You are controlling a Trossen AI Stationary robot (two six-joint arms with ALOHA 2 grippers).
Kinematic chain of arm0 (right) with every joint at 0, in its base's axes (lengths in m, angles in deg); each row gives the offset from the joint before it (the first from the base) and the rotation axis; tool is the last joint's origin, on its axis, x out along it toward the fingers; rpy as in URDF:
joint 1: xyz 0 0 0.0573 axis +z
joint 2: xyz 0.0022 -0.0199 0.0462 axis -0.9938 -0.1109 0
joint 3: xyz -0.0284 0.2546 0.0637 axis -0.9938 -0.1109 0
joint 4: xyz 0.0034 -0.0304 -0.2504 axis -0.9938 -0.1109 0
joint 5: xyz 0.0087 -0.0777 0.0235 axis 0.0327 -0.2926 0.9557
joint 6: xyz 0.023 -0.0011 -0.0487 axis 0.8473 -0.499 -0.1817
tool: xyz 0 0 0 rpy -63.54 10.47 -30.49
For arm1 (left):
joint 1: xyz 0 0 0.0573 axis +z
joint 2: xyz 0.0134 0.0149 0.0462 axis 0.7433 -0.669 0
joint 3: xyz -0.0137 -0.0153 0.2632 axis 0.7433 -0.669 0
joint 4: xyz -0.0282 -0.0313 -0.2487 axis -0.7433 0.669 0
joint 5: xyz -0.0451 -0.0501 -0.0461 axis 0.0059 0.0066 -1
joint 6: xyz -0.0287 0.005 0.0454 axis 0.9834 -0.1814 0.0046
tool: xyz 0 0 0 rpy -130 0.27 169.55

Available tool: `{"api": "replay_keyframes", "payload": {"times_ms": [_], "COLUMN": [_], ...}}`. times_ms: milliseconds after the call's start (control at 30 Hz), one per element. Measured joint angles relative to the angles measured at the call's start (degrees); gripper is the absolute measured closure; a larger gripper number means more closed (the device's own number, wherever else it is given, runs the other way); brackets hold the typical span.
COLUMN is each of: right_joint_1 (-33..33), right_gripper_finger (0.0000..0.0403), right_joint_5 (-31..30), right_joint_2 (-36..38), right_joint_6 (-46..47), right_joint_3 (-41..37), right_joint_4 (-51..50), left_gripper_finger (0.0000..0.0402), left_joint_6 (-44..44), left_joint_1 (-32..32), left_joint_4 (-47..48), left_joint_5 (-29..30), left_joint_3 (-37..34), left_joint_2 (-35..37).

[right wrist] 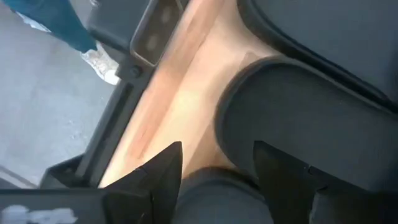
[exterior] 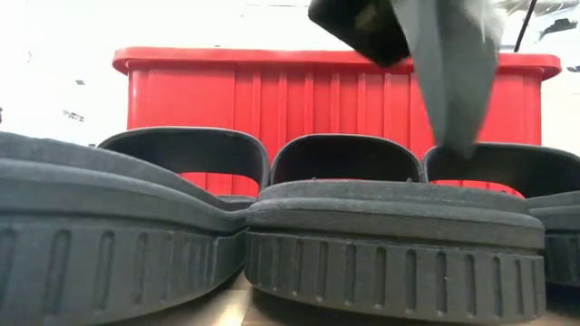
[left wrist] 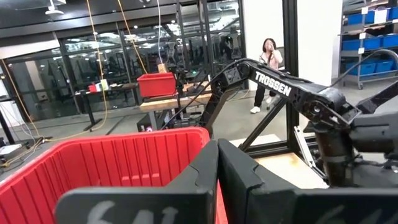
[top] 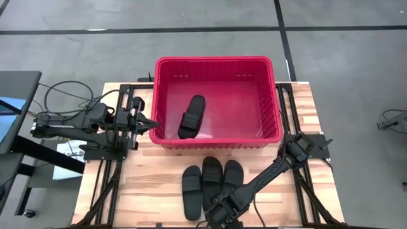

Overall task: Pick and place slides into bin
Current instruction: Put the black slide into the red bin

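We see the right end effector (top: 219, 213) low at the near edge of the worktop (top: 152, 191), its fingers (right wrist: 163, 163) spread apart over the heel end of a slide, with nothing clamped between them. In the right wrist view one finger hangs over bare wood and the other over the dark sole; whether either actually touches the rubber we cannot quite tell.

Just beyond it lie three slides (top: 212, 180) side by side on the worktop, touching or nearly so, soles down with the wide straps arched upward. The low view looks along their ribbed edges toward the bin.

A fourth slide (top: 192, 116) lies inside the bin (top: 217, 62), left of its middle, angled slightly. The red bin sits at the far half of the worktop, past the row of three.

The left end effector (top: 147, 123) hovers just beside the bin's left wall, its fingers pressed fully together and holding nothing.

A person (left wrist: 268, 68) stands in the room beyond.
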Motion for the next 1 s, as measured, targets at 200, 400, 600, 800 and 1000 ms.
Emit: {"api": "replay_keyframes", "payload": {"times_ms": [200,400,600,800,1000], "right_joint_1": [0.31,0.33,0.39,0.34,0.28], "right_gripper_finger": [0.0214,0.0214,0.0217,0.0240,0.0276], "right_joint_5": [-0.78,-0.72,-2.91,-5.94,-7.01], "right_joint_2": [-2.08,-3.94,-4.16,-4.28,-4.04], "right_joint_6": [-2.81,-2.47,-2.35,-2.31,-0.48], "right_joint_3": [0.04,0.28,0.31,-0.26,-3.48], "right_joint_4": [0.16,1.20,1.31,2.60,5.91], "left_gripper_finger": [0.0401,0.0401,0.0401,0.0401,0.0401], "left_joint_6": [0.17,0.34,1.31,1.48,2.73], "left_joint_1": [-0.01,-0.01,-0.02,0.00,-0.01], "left_joint_4": [0.24,1.31,1.49,1.49,1.49], "left_joint_5": [0.00,0.00,0.00,0.00,-0.04], "left_joint_3": [0.00,0.00,0.00,0.00,0.00], "left_joint_2": [-0.02,0.00,-0.02,-0.02,0.00]}}
